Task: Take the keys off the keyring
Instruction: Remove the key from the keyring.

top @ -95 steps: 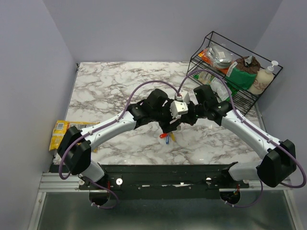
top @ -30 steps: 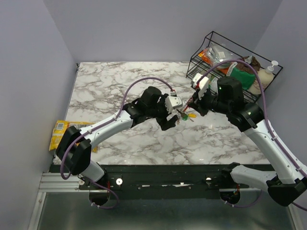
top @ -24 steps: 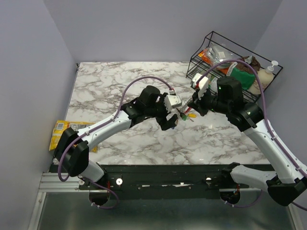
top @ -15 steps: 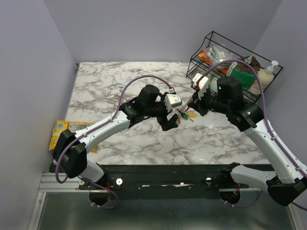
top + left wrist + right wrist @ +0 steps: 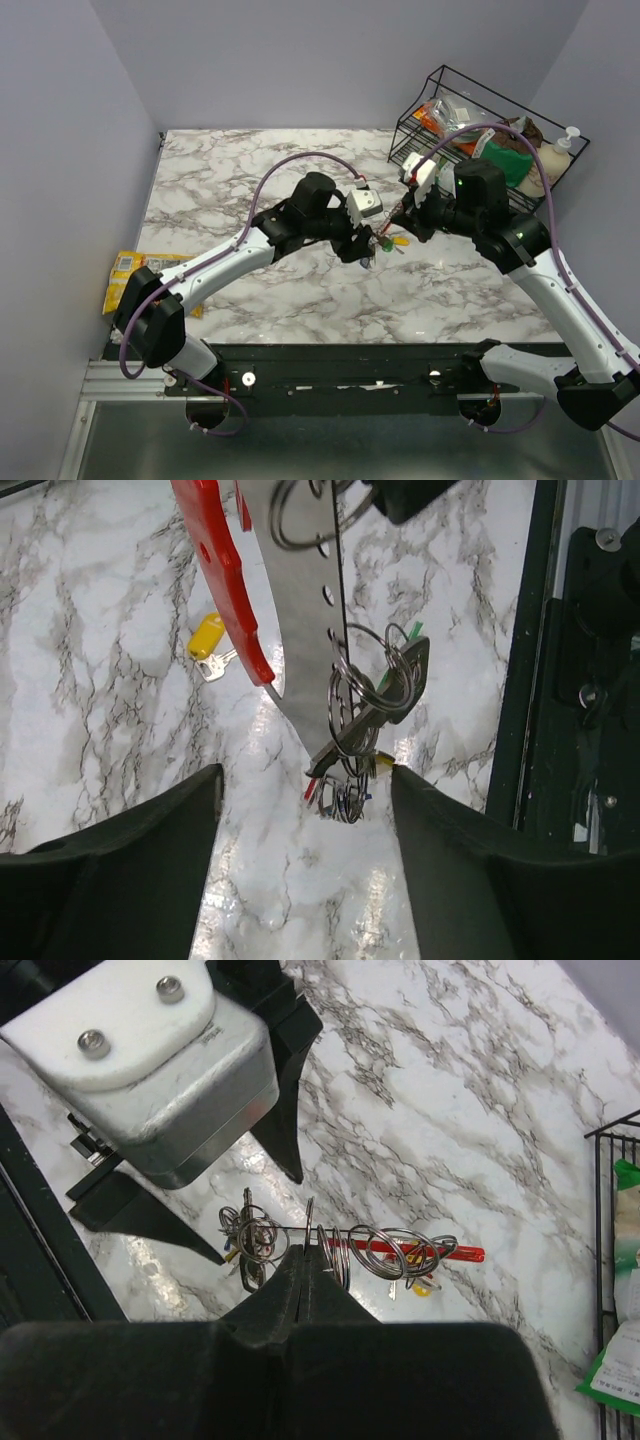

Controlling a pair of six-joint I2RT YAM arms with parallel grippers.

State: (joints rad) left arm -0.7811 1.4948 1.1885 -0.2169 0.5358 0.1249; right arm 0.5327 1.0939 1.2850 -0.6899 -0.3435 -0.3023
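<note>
Item one: keyring (image 5: 222,580) — a curved clip, one limb bright red, the other grey metal with punched holes. I judge it stiff and light. It hangs above the marble table (image 5: 90,710), with the right gripper (image 5: 303,1256) clenched on it.

Item two: keys (image 5: 365,720) — small, strung on tangled wire rings and bunched at the clip's lower tip. They look loose and slippery, so I'd take one by its plastic head.

The left gripper (image 5: 305,780) is released, its fingers flanking the bunch without touching. One yellow key (image 5: 205,638) lies on the table at ten o'clock from the bunch.
</note>
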